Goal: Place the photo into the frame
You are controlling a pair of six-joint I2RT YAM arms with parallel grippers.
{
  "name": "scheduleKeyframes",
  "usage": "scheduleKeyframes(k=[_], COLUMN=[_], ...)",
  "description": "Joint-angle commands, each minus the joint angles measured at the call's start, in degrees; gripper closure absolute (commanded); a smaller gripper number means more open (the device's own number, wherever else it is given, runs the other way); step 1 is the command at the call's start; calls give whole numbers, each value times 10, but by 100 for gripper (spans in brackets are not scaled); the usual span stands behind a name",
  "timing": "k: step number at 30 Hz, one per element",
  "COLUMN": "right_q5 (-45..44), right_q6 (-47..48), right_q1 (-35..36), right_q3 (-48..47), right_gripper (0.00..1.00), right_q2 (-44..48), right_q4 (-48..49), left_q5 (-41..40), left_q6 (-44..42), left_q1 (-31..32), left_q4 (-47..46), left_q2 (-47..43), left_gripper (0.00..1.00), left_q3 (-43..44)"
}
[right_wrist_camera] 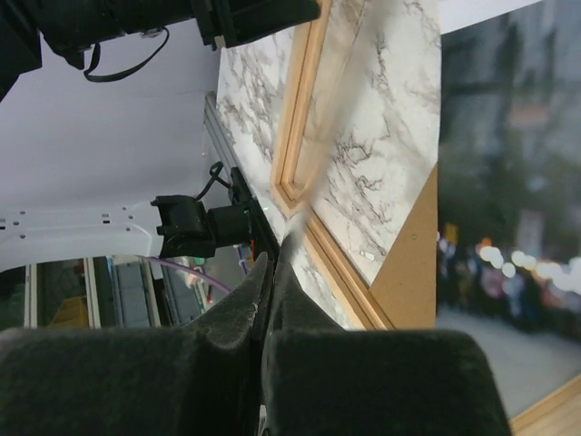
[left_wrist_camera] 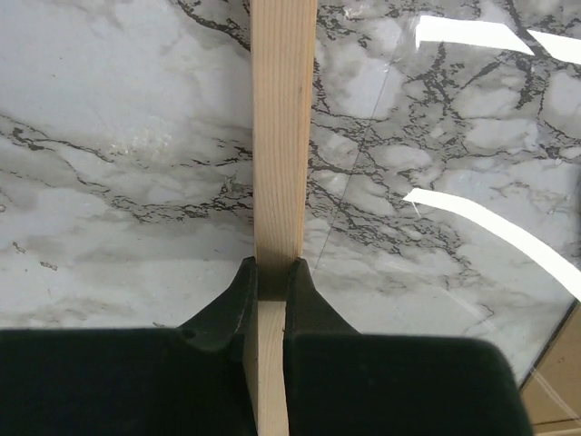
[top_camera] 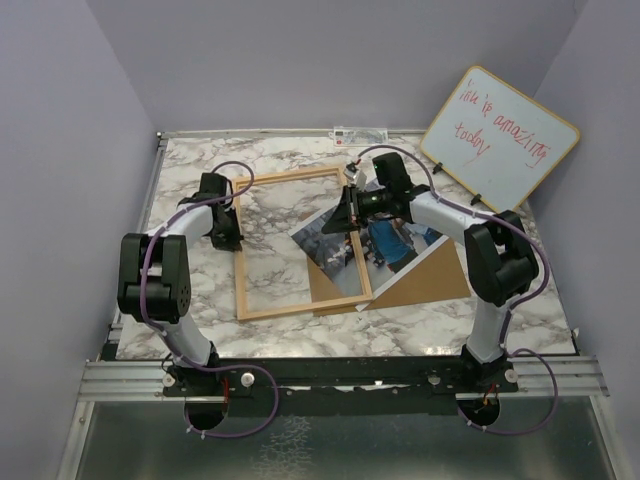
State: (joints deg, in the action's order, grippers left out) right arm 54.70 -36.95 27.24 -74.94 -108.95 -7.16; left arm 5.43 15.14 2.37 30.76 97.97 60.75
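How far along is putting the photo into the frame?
Done: both grips made, left fingers clamping the frame, right fingers pinching the photo. In hand: the photo straddles the frame's right rail. Left: seating it fully inside.

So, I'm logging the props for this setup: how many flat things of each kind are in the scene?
photo: 1
frame: 1
brown backing board: 1
whiteboard: 1
Total: 4
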Motion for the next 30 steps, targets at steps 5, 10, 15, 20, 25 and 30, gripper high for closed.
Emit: scheduleKeyframes(k=[5, 10, 15, 20, 25, 30], right_q5=[26, 45, 89, 118, 138, 143], right_q6=[28, 63, 76, 83, 48, 38], right_q1=[-11, -11, -11, -10, 0, 13], right_q3=[-67, -118, -175, -201, -201, -222], right_gripper=[99, 99, 99, 99, 99, 99], right_q2=[12, 12, -13, -29, -25, -29], right_q4=[-83, -144, -190, -198, -134, -112], left_q5=[-19, -90, -133, -169, -133, -32], left_q6=[32, 52, 110, 165, 176, 143], left_q1=[0, -1, -2, -10, -33, -52], left_q4=[6, 36, 49, 43, 32, 10], left_q2=[-36, -85, -117, -112, -70, -5], left_gripper=[38, 26, 29, 40, 43, 49], left_q3=[24, 45, 52, 42, 48, 59])
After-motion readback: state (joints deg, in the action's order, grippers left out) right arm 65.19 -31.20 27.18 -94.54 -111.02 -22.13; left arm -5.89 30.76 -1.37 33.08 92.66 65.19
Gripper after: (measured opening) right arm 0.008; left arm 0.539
